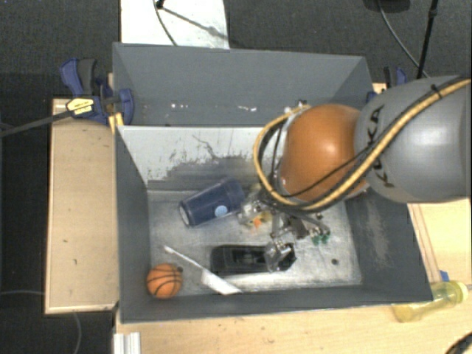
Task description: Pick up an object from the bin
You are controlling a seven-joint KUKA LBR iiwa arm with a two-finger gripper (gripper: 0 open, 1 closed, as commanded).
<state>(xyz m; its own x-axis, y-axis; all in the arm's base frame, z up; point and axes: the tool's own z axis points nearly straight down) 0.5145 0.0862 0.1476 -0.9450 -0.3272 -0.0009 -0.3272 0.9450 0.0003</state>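
The grey metal bin [221, 80] took up most of the camera view. The arm [413, 146] came in from the view's right, with its orange cover [317, 150] hanging above the back of the floor. The gripper [282, 253] was low over the floor, near the middle. Whether it was spread or clenched could not be made out under the cables and wrist.

The largest loose thing, a dark blue cylinder [212, 203], lay on its side behind the gripper and toward the view's left, very close to it. The nearest was a flat black rectangular block [237, 259]. It lay just beside the gripper on the view's left, with its near end at or under the tip. Its long axis ran left to right across the view, straight away from the gripper. As I judged it, a grasp would have had to close across the short width at that near end.

A thin white strip [200, 270] slanted just past the block's far end. A small orange basketball [164, 280] sat farther left, in the front corner. A tiny green bit [321, 237] lay close on the gripper's right.

The floor around the block was bare scuffed metal, with room on every side except where the strip lay.
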